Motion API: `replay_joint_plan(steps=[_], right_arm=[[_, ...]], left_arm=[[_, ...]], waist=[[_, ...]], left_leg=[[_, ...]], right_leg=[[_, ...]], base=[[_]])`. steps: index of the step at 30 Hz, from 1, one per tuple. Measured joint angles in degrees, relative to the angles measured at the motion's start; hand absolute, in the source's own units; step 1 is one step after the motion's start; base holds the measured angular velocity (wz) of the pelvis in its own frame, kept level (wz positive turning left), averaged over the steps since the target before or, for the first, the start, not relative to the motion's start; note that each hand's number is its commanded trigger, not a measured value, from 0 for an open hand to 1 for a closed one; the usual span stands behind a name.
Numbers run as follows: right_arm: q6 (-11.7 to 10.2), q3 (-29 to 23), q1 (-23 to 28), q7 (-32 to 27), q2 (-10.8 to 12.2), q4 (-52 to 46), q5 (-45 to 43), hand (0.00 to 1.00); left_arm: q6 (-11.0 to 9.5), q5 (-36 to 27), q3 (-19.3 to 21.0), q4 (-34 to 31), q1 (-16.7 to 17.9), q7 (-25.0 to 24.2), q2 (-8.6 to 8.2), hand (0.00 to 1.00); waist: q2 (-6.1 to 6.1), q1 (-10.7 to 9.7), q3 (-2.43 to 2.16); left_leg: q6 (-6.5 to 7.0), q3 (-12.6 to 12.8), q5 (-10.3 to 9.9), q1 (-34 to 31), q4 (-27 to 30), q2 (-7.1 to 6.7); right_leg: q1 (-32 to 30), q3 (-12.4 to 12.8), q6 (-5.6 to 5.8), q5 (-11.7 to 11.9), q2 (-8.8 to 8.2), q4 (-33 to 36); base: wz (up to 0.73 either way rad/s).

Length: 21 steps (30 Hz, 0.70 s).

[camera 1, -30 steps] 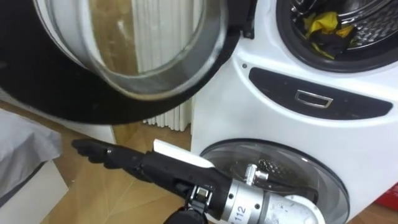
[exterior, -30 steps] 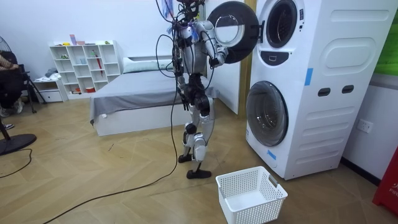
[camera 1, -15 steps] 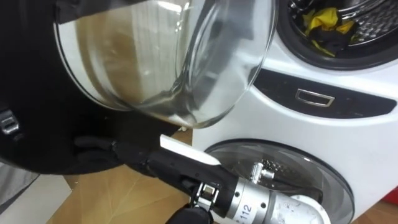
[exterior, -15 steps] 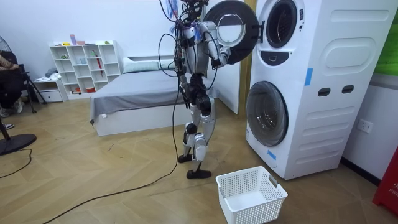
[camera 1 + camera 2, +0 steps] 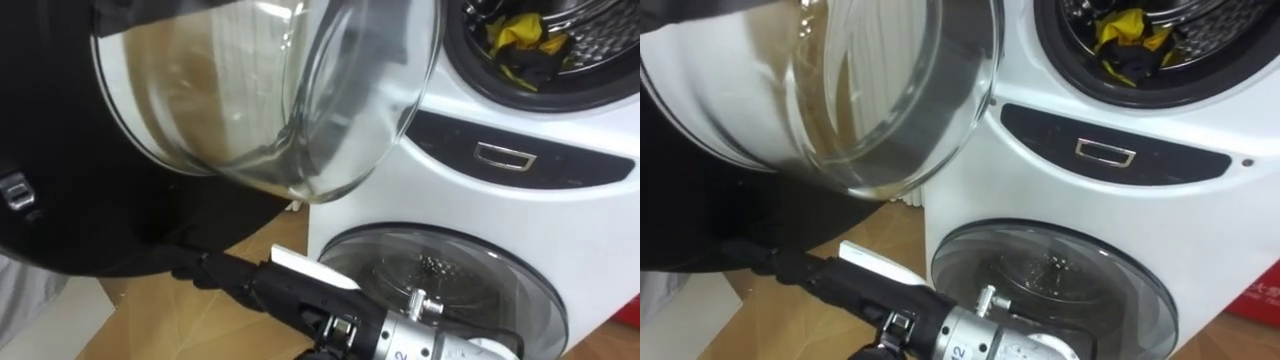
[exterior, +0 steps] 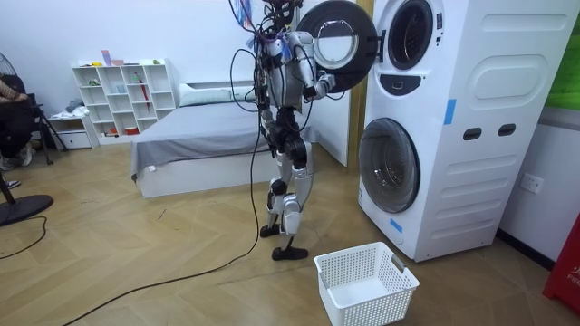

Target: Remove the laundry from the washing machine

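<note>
Yellow and black clothes (image 5: 520,45) lie in the drum of the upper washing machine (image 6: 408,41), at the top right of the eye views. Its round door (image 5: 260,100) with the glass bowl hangs open to the left, in front of me. My right hand (image 5: 260,290) reaches leftward under the door's black rim, with its fingers straight and dark against the rim. It holds nothing and is far below and left of the clothes. In the room view I stand at the left of the stacked machines, with that hand (image 6: 324,83) up at the door.
The lower machine's closed glass door (image 5: 440,280) lies just beyond my forearm. A white laundry basket (image 6: 365,282) stands on the wooden floor in front of the machines. A bed (image 6: 204,136) and a shelf (image 6: 122,95) are behind me.
The open door has swung, so its glass bowl sits further right and its black rim covers more of the left. My right hand has slid lower and to the right beneath it.
</note>
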Motion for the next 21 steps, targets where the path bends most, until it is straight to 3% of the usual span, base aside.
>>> replay_joint_plan(steps=[8, 12, 14, 15, 16, 18, 21], right_arm=[[0.0, -1.0, 1.1, -2.1, -2.9, 0.0, -4.6, 0.00], [-0.1, -7.3, 6.0, -5.8, -3.1, 2.5, -8.2, 0.00], [-0.1, -10.7, 8.2, -7.8, -3.3, 5.6, -10.2, 0.00], [-0.1, -12.6, 9.7, -9.7, -3.8, 7.3, -12.4, 0.00], [-0.1, -13.3, 10.3, -10.5, -4.3, 8.2, -13.6, 0.00], [0.3, -18.8, 13.1, -12.8, -5.6, 9.3, -17.3, 0.00], [0.3, -25.8, 13.2, -17.5, -5.7, 8.4, -19.6, 0.00]], left_arm=[[0.0, 0.1, 1.1, -0.2, 1.0, 0.3, -0.26, 0.00], [0.7, 0.0, 3.0, -0.4, 1.7, 0.3, -0.66, 0.00], [0.8, 0.0, 4.0, -0.3, 2.1, 0.4, -0.76, 0.00], [0.8, 0.0, 4.6, -0.3, 2.4, 0.6, -0.69, 0.00], [0.8, 0.0, 4.8, -0.3, 2.6, 0.7, -0.64, 0.00], [0.8, -0.2, 6.8, -0.3, 3.7, 1.1, -0.72, 0.00], [0.9, -0.5, 6.9, -0.4, 4.3, 1.6, -0.66, 0.00]], waist=[[-0.10, -1.7, -0.13], [0.01, -3.7, -0.16], [-0.17, -5.1, -0.27], [-0.62, -5.8, -0.61], [-0.51, -6.4, -0.55], [-0.80, -9.2, -0.70], [-0.76, -11.6, -0.75]], left_leg=[[0.00, 0.7, 0.0, 0.6, -0.1, 0.04], [0.00, 1.2, 0.0, 1.0, 0.0, 0.00], [0.00, 1.3, 0.0, 1.2, 0.0, 0.00], [0.01, 1.6, 0.0, 1.2, 0.0, 0.02], [0.01, 1.7, 0.0, 1.3, 0.0, 0.04], [0.03, 2.2, 0.0, 1.2, 0.0, 0.03], [0.28, 3.5, 0.2, 1.3, -0.1, 0.09]], right_leg=[[0.3, 0.7, 0.00, 0.0, 0.09, 0.0], [0.8, 0.7, 0.06, 0.0, 0.06, 0.1], [1.1, 0.7, 0.06, 0.0, -0.04, 0.1], [1.1, 0.8, 0.08, 0.0, -0.07, 0.1], [1.0, 1.0, 0.08, 0.0, -0.05, 0.1], [1.0, 1.1, 0.14, 0.0, -0.08, 0.1], [0.6, 2.2, 0.19, 0.0, -0.01, 0.2]], base=[[-0.03], [0.02], [0.00], [0.00], [0.00], [-0.02], [-0.15]])
